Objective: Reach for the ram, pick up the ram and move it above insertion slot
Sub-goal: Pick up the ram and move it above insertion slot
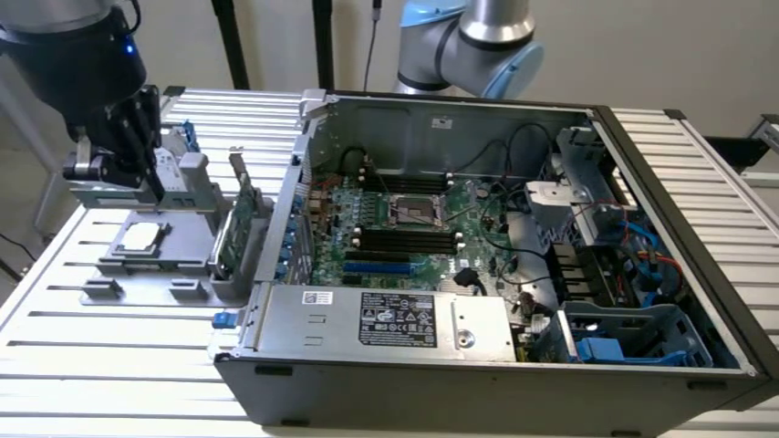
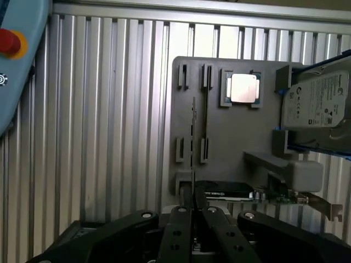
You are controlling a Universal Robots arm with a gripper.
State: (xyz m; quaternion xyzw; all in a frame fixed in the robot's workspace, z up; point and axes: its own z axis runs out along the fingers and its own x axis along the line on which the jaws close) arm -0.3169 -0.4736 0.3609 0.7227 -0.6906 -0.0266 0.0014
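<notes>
My claw (image 2: 192, 211) pinched on ram (image 2: 193, 137) edge above grey holder tray (image 2: 219, 142); thin grip; stick could twist or slip.

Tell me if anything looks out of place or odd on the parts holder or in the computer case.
Nothing stands out. The grey parts holder sits flat with the processor in its pocket and the hard drive in its cradle. The computer case is open, cables tucked inside. The gripper is over the holder.
</notes>
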